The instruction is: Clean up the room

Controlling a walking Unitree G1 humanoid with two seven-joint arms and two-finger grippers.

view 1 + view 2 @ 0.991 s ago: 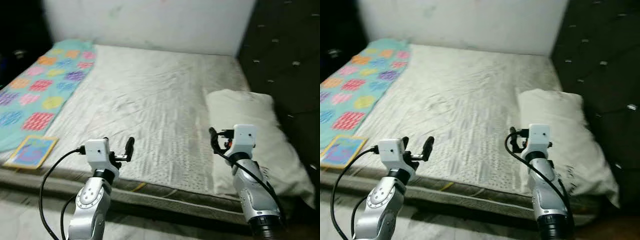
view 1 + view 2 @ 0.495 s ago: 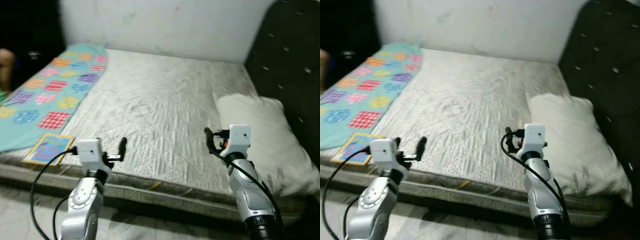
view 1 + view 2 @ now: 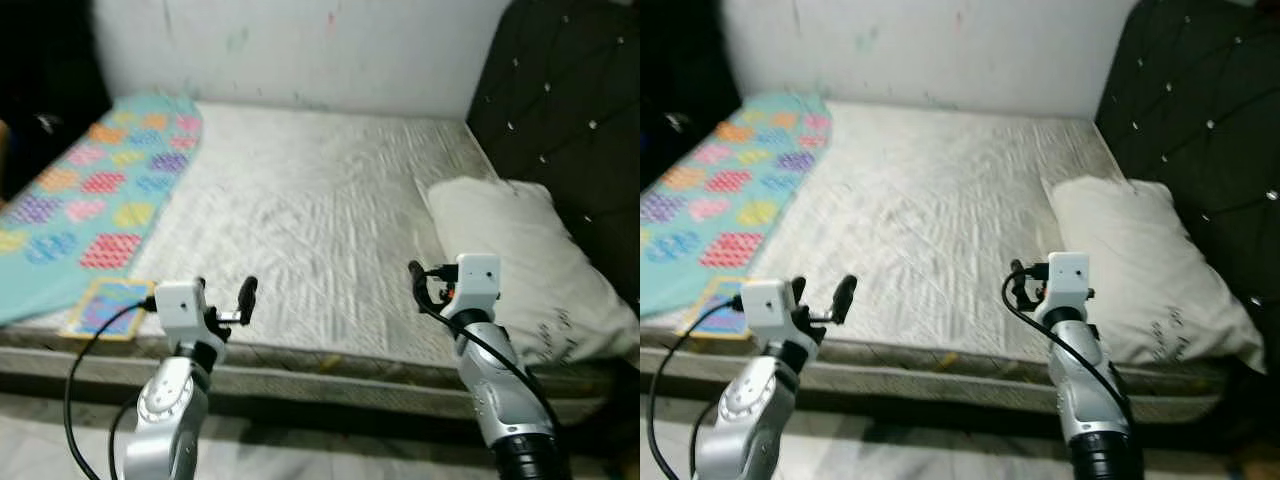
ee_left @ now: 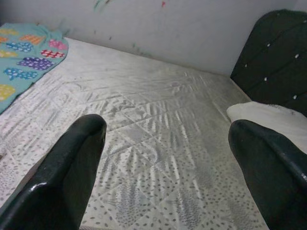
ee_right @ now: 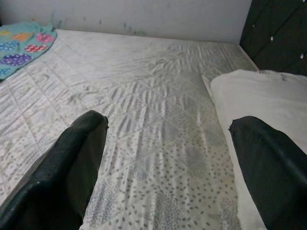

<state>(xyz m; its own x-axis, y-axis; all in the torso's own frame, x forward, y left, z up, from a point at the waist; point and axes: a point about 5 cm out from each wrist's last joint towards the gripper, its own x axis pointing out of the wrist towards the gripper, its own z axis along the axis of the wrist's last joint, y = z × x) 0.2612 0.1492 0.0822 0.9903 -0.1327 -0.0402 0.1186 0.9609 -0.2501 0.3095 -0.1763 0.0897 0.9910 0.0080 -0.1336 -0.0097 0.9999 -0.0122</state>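
Both arms are up at the near edge of the mattress [image 3: 320, 210]. The left gripper [image 3: 222, 296] is spread wide and holds nothing; the right gripper [image 5: 168, 167] is the same. The pillow [image 3: 520, 260] lies at the right edge by the headboard [image 3: 570, 110], the blanket [image 3: 90, 190] along the left edge, a book [image 3: 108, 306] at the near left corner. The risk, likely: a reach for the book nudges it off the edge. The head views show the book; the wrist views give the open fingers [image 4: 62, 177] up close.
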